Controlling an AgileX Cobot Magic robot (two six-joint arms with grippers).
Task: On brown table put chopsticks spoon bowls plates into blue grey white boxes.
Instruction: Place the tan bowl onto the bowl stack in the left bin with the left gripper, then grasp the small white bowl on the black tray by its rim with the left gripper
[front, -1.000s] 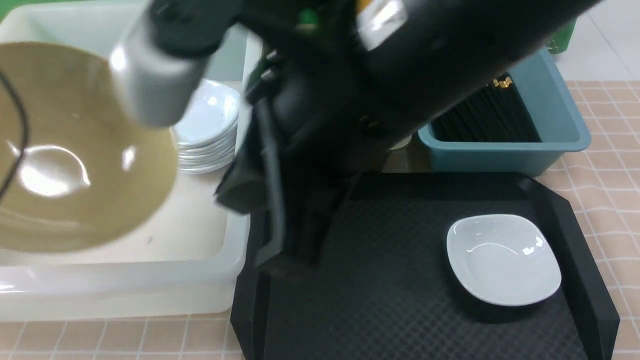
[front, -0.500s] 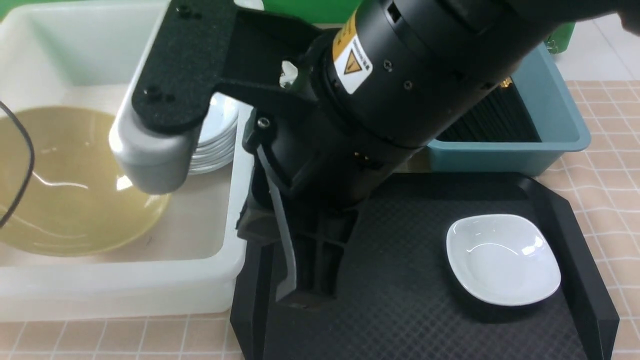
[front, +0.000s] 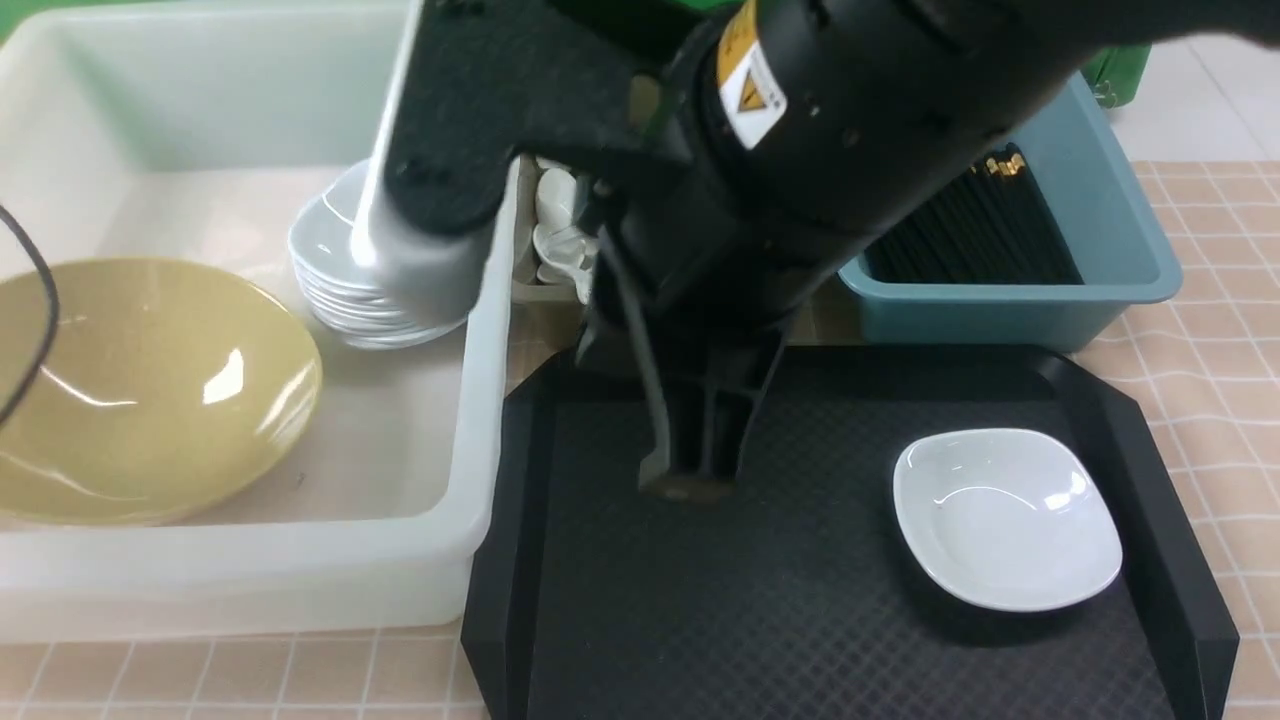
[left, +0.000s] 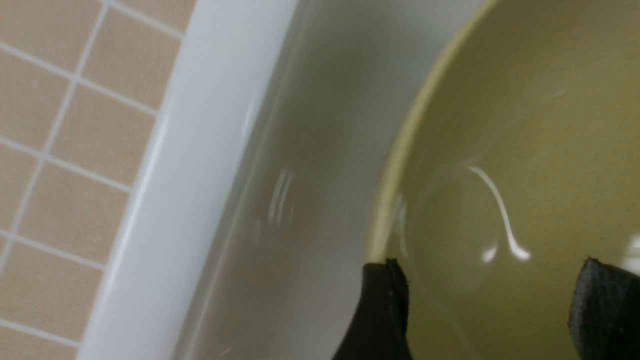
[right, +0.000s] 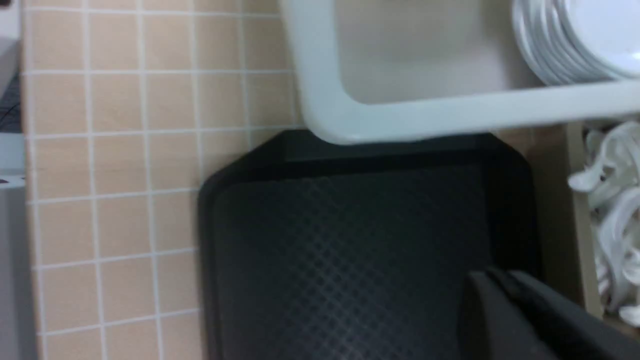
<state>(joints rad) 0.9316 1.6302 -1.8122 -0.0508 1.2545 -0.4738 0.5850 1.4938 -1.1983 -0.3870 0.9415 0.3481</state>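
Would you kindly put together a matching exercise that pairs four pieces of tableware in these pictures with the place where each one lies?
Things
1. yellow bowl
2. lone white plate
3. chopsticks
4. spoons

Places
A. on the black tray
B. in the olive-grey box
C. in the white tub
D. in the teal-blue box

Pairs: 1-C, 2-A, 3-D, 4-B
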